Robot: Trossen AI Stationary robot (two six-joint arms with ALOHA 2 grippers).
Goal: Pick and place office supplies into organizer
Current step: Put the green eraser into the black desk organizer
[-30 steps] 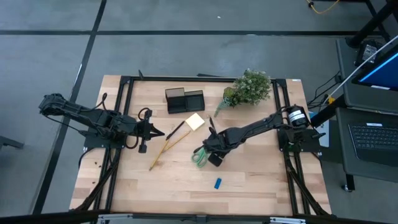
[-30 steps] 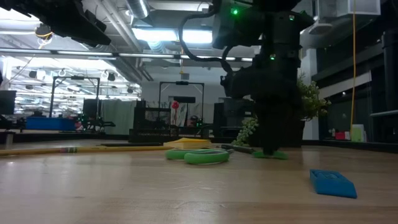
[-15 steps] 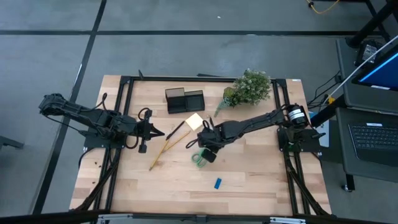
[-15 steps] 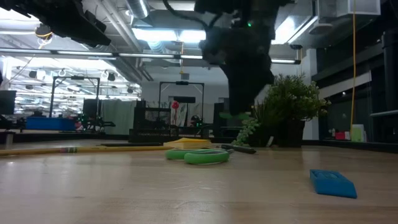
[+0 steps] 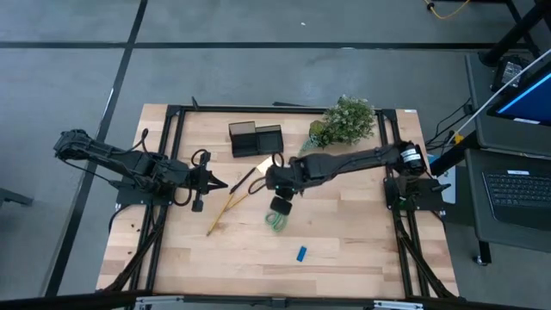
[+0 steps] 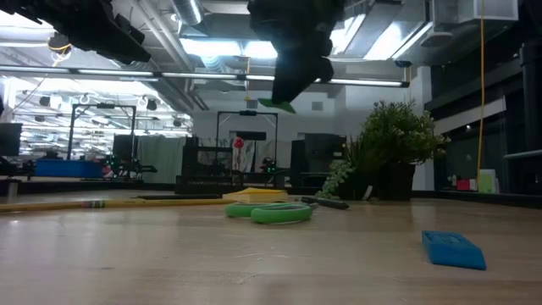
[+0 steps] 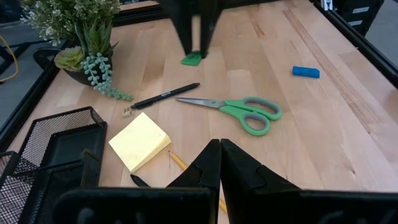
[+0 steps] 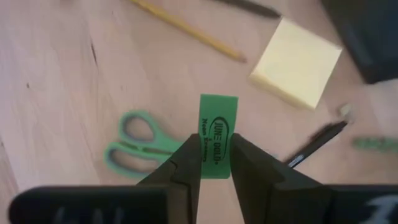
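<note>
My right gripper (image 6: 288, 85) hangs high above the middle of the table (image 5: 280, 200), shut on the small green piece (image 8: 217, 134). Under it the green-handled scissors (image 5: 275, 221) lie flat on the wood. The yellow sticky-note pad (image 8: 297, 62), the black pen (image 7: 165, 96) and the wooden pencil (image 5: 225, 207) lie between the scissors and the black organizer (image 5: 256, 138). The small blue piece (image 5: 301, 253) lies nearer the near edge. My left gripper (image 7: 219, 149) is shut, touches nothing, and waits over the table's left part (image 5: 215, 182). My right gripper pinches the small green piece between its two fingers, which sit on the flat piece's two long edges near one end (image 8: 216, 163). The fingers come from above, pointing down. The piece is lifted clear and sticks out below the fingertips (image 6: 278, 104).
A bushy potted plant (image 5: 344, 120) stands at the far right of the table, behind my right arm. The black table frame (image 5: 176, 112) runs along the sides. Bare wood (image 5: 215, 258) lies around the blue piece toward the near edge.
My right gripper, shut on the green piece, has risen from the tabletop and moved toward the table's left and far side, toward the organizer. The green piece lay on the wood beside the scissors a second ago and now hangs well above the table.
</note>
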